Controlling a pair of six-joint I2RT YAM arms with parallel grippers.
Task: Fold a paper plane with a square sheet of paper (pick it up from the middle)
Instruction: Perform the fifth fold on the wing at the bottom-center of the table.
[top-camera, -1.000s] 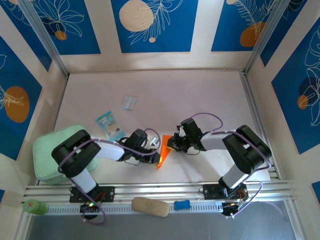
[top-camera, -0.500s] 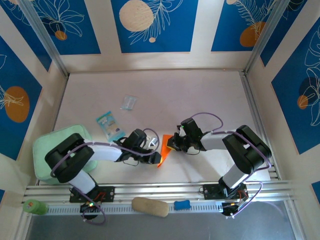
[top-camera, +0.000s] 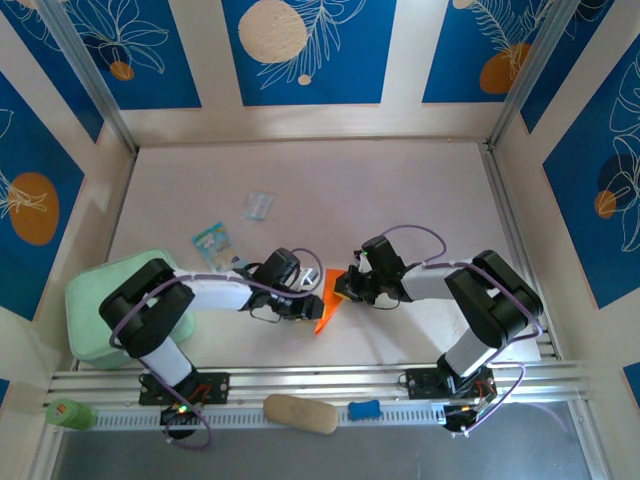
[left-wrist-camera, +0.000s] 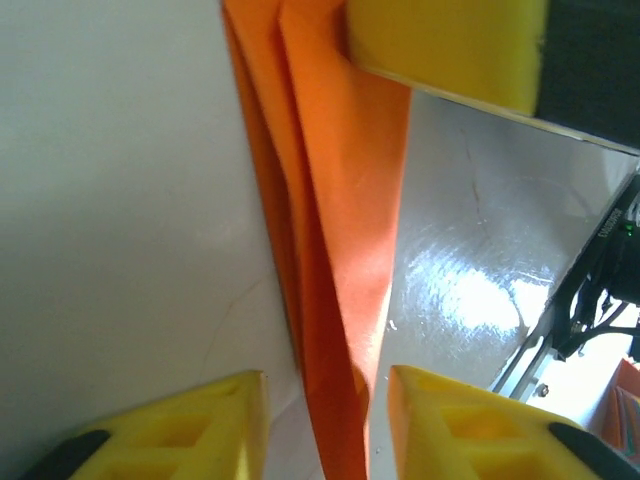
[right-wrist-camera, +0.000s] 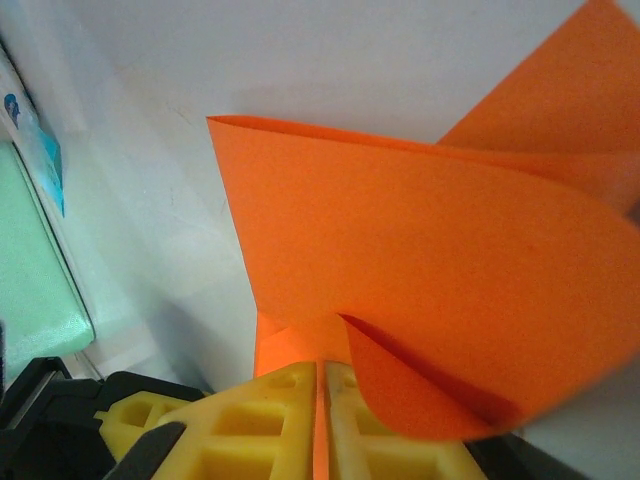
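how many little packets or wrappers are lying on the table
2. A blue-and-white packet lies just beyond the left arm, partly covered by it; a clear wrapper lies farther back. Others could be hidden under the arms.

Near the table's (top-camera: 400, 200) front edge, the paper plane (top-camera: 324, 305) had its upper end covered by the right gripper (top-camera: 342, 288), whose fingertips could not be made out from above. At the left wrist, the orange folds ran off the top and bottom edges. The print on the packet (top-camera: 210, 241) was too small to read.
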